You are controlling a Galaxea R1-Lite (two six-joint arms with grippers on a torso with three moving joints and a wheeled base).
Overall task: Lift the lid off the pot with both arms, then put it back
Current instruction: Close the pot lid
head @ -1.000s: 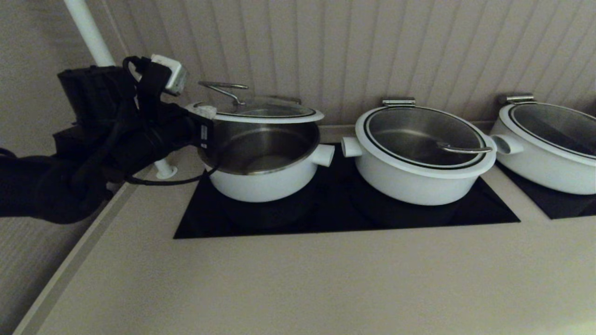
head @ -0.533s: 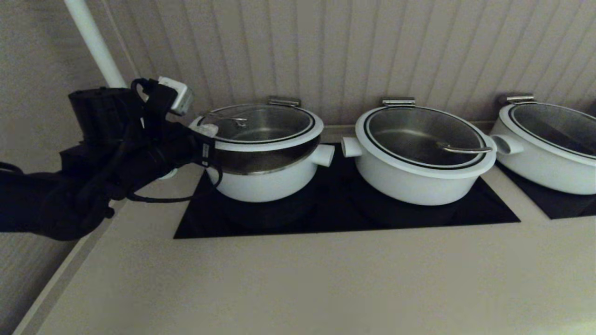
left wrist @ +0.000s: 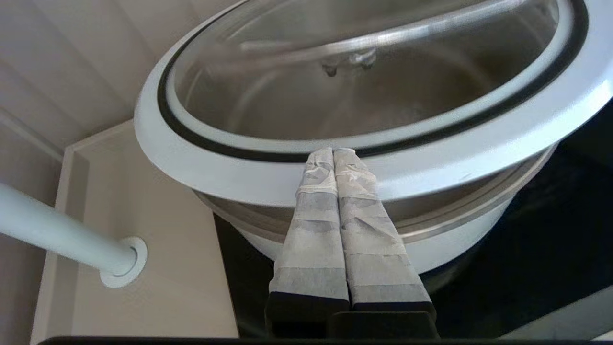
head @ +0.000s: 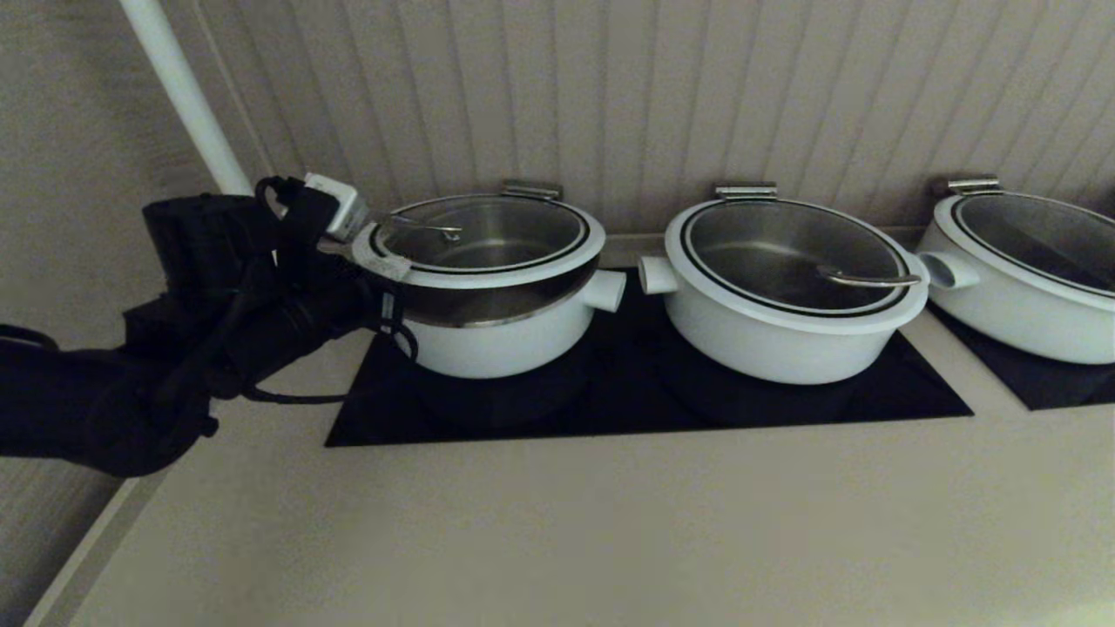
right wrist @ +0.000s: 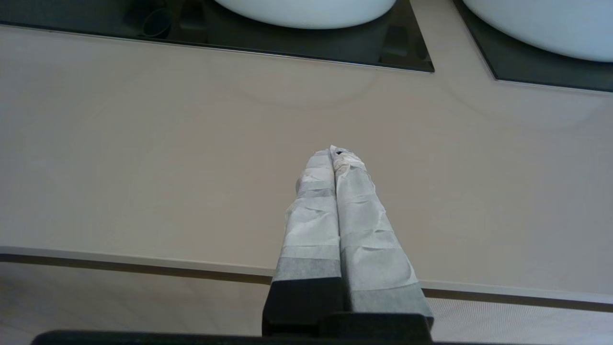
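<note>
Left end effector (left wrist: 334,152) fingers pressed together, right end effector (right wrist: 335,151) closed, held low

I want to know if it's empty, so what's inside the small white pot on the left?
Through the round glass lid with white ring, the narrow white steel-lined pot shows only bare steel walls and floor. The white ring hides the area under the rim. The left end effector, shut, rests on the ring.
</note>
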